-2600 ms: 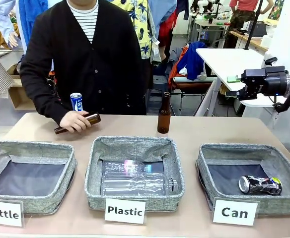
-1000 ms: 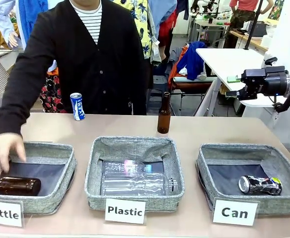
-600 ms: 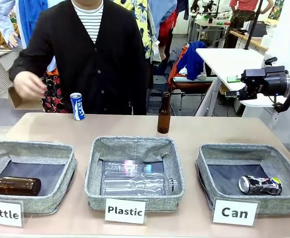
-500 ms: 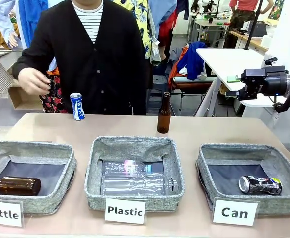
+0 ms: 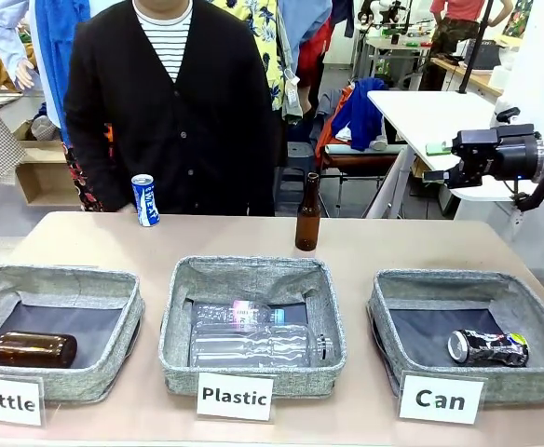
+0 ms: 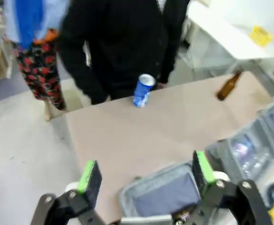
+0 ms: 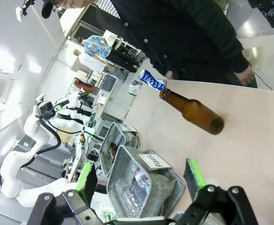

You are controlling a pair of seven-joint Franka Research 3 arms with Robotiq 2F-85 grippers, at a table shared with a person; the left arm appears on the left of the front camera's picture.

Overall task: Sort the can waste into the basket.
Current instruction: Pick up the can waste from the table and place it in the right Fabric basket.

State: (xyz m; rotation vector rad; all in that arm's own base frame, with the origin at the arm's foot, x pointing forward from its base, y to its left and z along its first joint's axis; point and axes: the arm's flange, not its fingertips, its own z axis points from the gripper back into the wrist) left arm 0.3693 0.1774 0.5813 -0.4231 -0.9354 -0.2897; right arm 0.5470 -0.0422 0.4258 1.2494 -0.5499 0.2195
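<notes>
blue can [image 5: 143, 199] upright; dented-looking can [image 5: 487, 347] in basket [image 5: 533, 384]

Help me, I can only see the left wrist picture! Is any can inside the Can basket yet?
Observer: Yes. The front view shows a dented black-and-silver can lying on its side in the Can basket.
Operator: Is anything in the Bottle basket?
Observer: A lying brown bottle rests in the Bottle basket, at its near left end.
Operator: What about the right tool?
Observer: The right tool is open and empty, facing the standing brown bottle.
</notes>
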